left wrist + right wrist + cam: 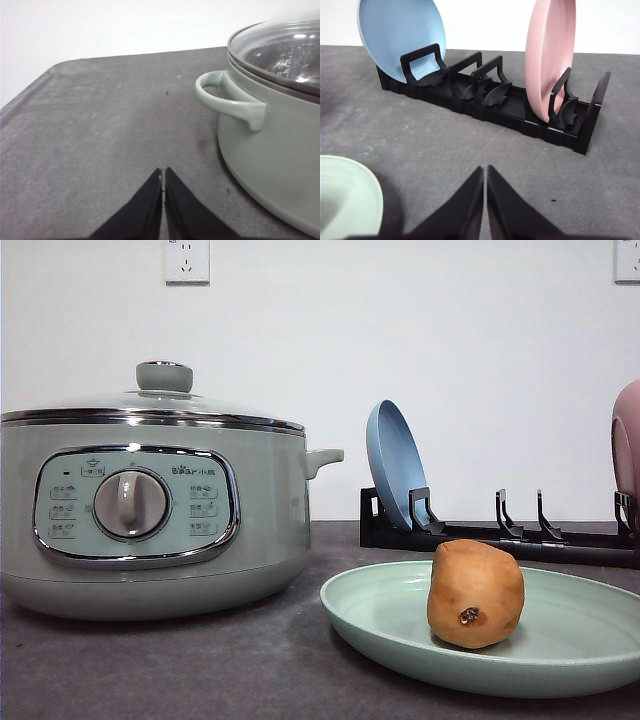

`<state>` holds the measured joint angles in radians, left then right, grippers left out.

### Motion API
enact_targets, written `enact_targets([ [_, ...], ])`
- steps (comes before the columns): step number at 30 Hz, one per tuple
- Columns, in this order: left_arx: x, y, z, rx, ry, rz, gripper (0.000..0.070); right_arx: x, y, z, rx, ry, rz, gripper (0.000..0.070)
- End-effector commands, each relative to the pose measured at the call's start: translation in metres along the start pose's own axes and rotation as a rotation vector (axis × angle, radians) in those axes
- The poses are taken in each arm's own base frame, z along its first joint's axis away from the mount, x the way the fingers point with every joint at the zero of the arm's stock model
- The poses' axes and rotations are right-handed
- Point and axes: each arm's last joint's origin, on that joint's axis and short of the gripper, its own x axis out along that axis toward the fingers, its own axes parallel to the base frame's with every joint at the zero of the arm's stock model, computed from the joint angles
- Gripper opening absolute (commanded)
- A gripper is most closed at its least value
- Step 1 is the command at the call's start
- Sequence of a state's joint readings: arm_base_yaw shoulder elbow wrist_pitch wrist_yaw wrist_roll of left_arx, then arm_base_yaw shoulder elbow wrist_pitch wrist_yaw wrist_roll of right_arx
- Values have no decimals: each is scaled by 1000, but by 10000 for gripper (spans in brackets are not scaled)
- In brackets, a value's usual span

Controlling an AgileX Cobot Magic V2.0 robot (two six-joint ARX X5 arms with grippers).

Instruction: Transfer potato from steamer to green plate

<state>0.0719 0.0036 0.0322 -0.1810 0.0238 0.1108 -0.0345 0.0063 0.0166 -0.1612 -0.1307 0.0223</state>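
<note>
We see both tools, left (163,176) and right (485,173), pressed together above the grey worktop (100,130), steamer (270,150) beside the left one, white wall behind.

Potato (475,594): orange-brown, oval, standing on end on the green plate (380,615), dark spot low on its front. Plate: pale mint, shallow, flat on the surface, just right of the steamer (150,505). Steamer: pale green, dial panel facing front, glass lid on.
</note>
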Motion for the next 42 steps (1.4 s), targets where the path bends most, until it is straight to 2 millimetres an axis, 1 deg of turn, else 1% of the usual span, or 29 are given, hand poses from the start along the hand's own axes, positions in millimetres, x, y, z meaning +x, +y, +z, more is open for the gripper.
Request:
enact_targets([
  [1,2,0,-7,0,27,2,0,0,0,0,3,-6,0,0],
  [42,2,0,-7,0,27,2,0,0,0,0,3,-6,-1,0],
])
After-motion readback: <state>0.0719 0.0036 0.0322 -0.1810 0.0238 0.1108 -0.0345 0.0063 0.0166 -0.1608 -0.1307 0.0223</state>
